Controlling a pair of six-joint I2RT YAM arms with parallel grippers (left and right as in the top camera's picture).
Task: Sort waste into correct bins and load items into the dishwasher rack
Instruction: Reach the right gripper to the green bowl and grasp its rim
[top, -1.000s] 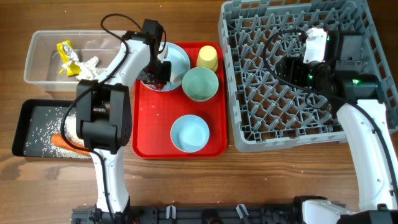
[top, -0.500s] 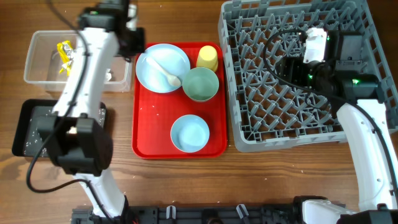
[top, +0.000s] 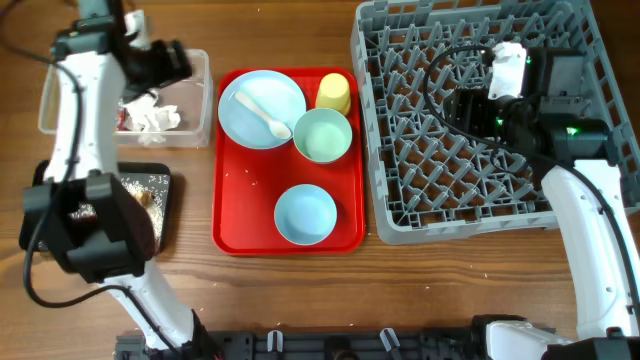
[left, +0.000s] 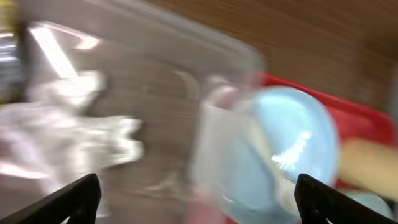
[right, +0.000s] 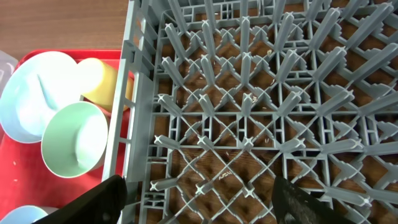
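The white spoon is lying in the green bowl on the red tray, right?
No. The white spoon lies on the light blue plate on the red tray; the green bowl beside it is empty. The overhead view shows it.

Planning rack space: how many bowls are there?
2, both on the flat red tray: a pale green round bowl by the yellow cup, a light blue round bowl nearer the front.
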